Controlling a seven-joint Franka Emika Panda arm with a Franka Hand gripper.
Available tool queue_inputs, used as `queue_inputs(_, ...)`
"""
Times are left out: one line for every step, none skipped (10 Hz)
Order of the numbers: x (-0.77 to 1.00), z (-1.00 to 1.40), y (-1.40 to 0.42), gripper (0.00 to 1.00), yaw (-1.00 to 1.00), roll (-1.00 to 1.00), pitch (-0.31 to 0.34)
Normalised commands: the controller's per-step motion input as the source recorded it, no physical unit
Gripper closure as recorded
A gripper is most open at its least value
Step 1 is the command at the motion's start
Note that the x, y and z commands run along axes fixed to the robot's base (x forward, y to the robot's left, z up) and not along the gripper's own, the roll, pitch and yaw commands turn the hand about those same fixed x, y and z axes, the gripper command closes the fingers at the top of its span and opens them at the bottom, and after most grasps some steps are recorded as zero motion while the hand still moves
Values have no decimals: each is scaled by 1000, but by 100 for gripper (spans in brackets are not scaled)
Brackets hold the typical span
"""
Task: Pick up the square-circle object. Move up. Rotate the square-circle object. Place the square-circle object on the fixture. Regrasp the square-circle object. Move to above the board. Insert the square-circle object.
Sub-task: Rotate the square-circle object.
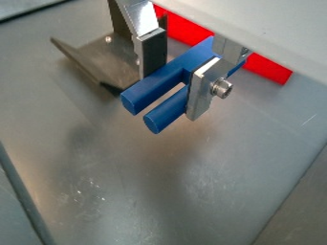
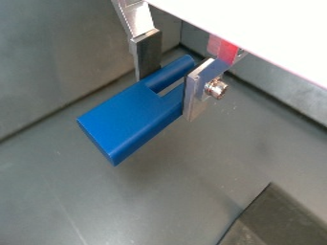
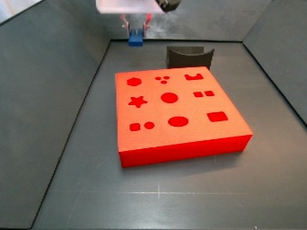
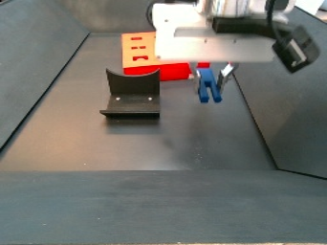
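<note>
Clamped between my jaws (image 2: 173, 78), the square-circle object (image 2: 134, 118) hangs clear of the table (image 1: 192, 191), beside the fixture (image 4: 130, 93) and off the board (image 3: 178, 115). I judge the lowering step is current; next, set the peg down. No containers are present.

No readable text, labels, brands or numbers anywhere. Board (image 3: 180, 112) top: only cutout shapes, no lettering. Gripper (image 1: 179, 72), above floor beside board, holds blue peg (image 1: 160, 96); both unmarked.
</note>
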Motion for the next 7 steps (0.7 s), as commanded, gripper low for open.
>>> queue_inputs(32, -1000, 2, 100, 24, -41, -32)
queue_inputs(42, -1000, 2, 100, 19, -55, -33)
queue_inputs(48, -879, 3, 100, 17, -70, -33)
queue_inputs(47, -706, 6, 100, 16, -89, -34)
queue_inputs(44, -585, 6, 100, 16, -100, -42)
queue_inputs(41, -469, 7, 100, 17, -110, -49)
queue_inputs(38, -360, 10, 100, 17, -120, -51)
